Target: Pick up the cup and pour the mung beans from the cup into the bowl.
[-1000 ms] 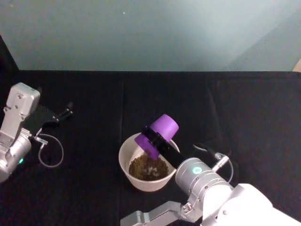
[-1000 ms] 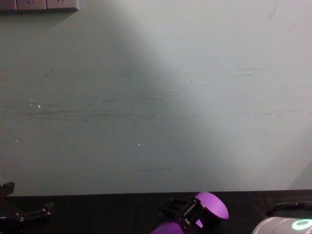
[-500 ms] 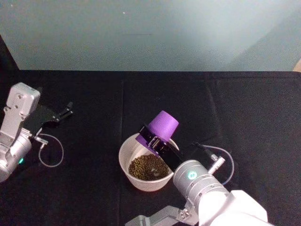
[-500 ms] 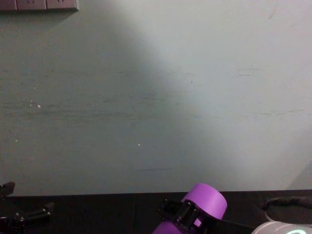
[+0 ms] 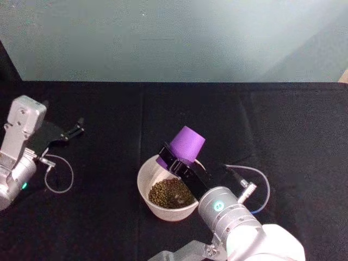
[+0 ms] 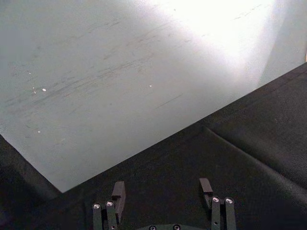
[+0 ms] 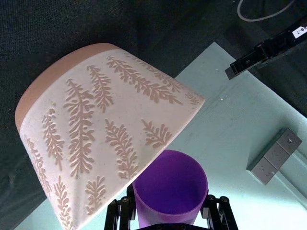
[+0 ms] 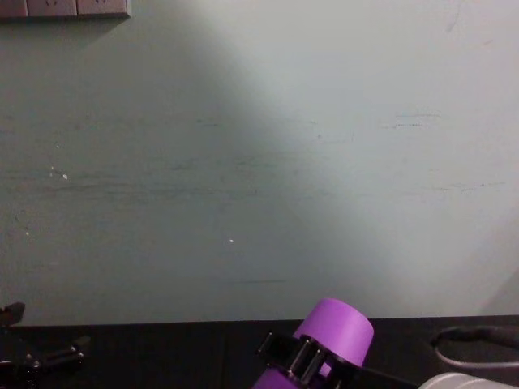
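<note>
Above the desk [image 5: 283, 119], jaws of my right gripper [image 5: 176, 162] clamp the cup [image 5: 187, 142] base-up, mouth over the bowl [image 5: 142, 182] of mung beans [image 5: 171, 193]; left gripper [image 5: 73, 130] parked, jaws open.

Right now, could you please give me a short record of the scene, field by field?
vessel: purple cup, tipped steeply with its mouth down over the bowl; no beans visible inside it in the right wrist view
right arm: right pincer shut on the cup near its rim, above the bowl
target: cream bowl with a leaf pattern, upright on the black table
contents: mung beans heaped in the bowl
left arm: left pincer open, holding nothing, parked over the table's left side
</note>
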Robot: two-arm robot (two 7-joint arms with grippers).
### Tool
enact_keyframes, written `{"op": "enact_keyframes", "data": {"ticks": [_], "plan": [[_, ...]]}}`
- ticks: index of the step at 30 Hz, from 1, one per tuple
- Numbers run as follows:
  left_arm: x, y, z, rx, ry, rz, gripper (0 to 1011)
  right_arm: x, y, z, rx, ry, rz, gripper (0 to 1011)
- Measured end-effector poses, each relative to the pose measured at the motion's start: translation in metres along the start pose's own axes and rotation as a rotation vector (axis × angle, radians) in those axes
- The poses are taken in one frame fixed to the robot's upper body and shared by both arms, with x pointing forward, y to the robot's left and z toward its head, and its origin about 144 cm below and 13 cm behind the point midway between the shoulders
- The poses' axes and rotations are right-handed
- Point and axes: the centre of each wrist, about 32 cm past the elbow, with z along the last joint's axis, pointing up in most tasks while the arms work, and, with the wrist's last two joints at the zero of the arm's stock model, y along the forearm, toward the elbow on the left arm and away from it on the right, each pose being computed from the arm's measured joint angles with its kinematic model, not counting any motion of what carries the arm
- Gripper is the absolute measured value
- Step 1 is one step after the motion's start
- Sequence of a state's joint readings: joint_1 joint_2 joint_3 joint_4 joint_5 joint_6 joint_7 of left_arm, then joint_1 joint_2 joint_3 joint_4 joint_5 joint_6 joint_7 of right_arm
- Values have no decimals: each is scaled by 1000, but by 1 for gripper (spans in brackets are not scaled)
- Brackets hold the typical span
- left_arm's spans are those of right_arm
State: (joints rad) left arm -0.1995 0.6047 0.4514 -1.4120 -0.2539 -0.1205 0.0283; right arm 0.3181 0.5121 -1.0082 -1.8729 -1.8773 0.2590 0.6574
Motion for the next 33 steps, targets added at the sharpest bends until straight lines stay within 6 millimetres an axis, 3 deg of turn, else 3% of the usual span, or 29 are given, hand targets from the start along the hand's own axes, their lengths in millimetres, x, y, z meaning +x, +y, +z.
{"op": "enact_keyframes", "data": {"ticks": [6,9,22,33], "plan": [[0,0,0,0,0,0,1000,0,-2,-3,-5,53,-7,735],[0,0,0,0,0,0,1000,-1,-3,-9,-19,159,-23,734],[0,0,0,0,0,0,1000,-14,-6,-40,1,739,-62,734],[0,0,0,0,0,0,1000,-46,-4,-64,49,1216,-80,734]]}}
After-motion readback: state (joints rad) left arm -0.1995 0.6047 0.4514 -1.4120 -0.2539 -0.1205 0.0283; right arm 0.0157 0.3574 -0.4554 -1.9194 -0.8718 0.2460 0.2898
